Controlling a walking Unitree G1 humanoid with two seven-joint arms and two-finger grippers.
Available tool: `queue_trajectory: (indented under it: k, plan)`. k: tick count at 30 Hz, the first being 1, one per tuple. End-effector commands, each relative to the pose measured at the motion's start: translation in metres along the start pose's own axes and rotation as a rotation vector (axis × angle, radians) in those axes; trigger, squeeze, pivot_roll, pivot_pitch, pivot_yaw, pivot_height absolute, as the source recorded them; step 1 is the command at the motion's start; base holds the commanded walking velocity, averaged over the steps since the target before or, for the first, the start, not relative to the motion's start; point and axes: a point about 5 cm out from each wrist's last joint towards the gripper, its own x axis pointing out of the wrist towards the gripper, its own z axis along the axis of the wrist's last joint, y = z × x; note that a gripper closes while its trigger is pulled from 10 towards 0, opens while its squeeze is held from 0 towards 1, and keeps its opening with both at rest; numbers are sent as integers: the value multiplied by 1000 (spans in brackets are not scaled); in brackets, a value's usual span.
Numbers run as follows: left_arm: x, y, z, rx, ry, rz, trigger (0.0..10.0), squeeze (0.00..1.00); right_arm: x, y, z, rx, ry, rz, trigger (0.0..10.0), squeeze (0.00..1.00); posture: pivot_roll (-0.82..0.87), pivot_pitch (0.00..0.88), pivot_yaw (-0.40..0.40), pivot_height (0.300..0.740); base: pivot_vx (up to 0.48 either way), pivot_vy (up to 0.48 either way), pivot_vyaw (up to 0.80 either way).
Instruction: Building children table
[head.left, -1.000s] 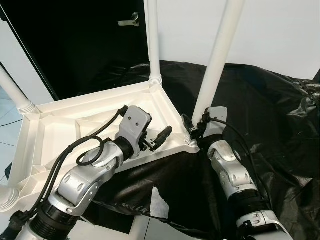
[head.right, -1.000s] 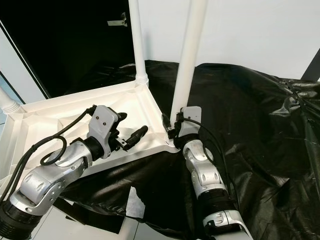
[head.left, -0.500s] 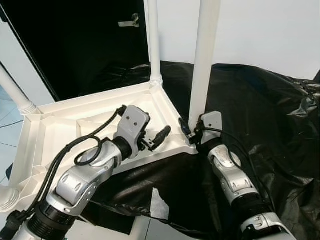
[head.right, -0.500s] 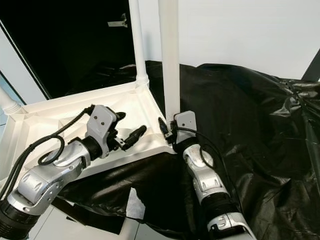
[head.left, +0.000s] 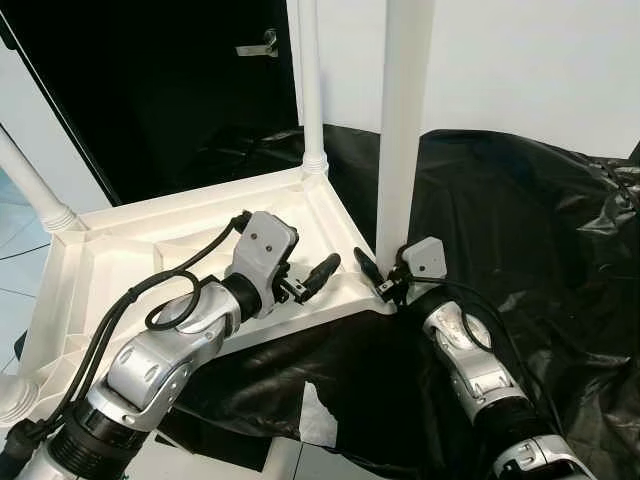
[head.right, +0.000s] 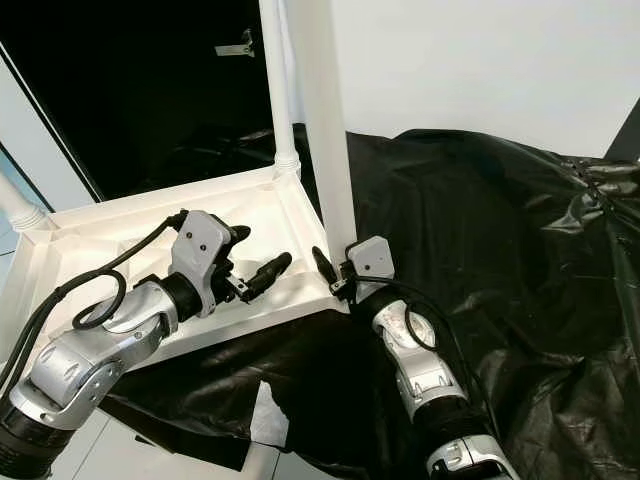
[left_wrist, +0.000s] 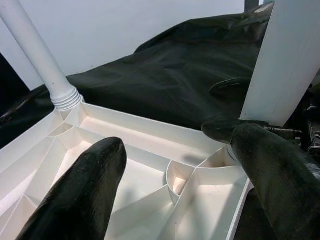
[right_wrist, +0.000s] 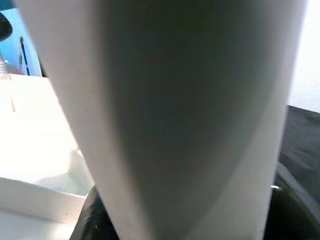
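The upturned tabletop (head.left: 130, 260) lies on black sheeting (head.left: 520, 220). Three legs look seated; the fourth leg (head.left: 403, 120) stands upright in its near corner socket, gripped low by the right pincer (head.left: 375, 280). The left pincer (head.left: 315, 270) hovers wide over the ribs.

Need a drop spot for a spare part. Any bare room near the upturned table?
Free: black sheet right of the right gripper, though wrinkled; ribbed tabletop underside between the far leg and the left leg. Crowded: near corner, where the right gripper holds the white leg and the open left gripper hovers.
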Motion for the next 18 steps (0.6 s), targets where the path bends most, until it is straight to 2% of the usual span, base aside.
queue_trajectory:
  k: [1,5,7,8,10,18]
  plan:
    - [-2,-14,3,22,-7,-298,10000,0,-15,11,-29,4,145,66,10000,0,45,0,61,740,0,0,0]
    - [-2,-14,4,23,-7,-299,10000,0,-15,11,-30,3,148,71,10000,0,45,0,61,740,0,0,0]
    - [-3,-13,4,25,-6,-298,10000,0,-13,8,-31,73,164,43,10000,0,49,0,62,740,0,0,0]
    - [-3,-13,4,25,-6,-298,10000,0,-13,8,-31,73,164,43,10000,0,49,0,62,740,0,0,0]
    - [-3,-13,4,27,-4,-300,10000,0,-7,2,-29,157,178,-1,10000,0,49,0,63,740,0,0,0]
    - [-2,-13,5,31,-8,-302,10000,0,-4,0,-32,221,232,2,10000,0,49,0,61,740,0,0,0]
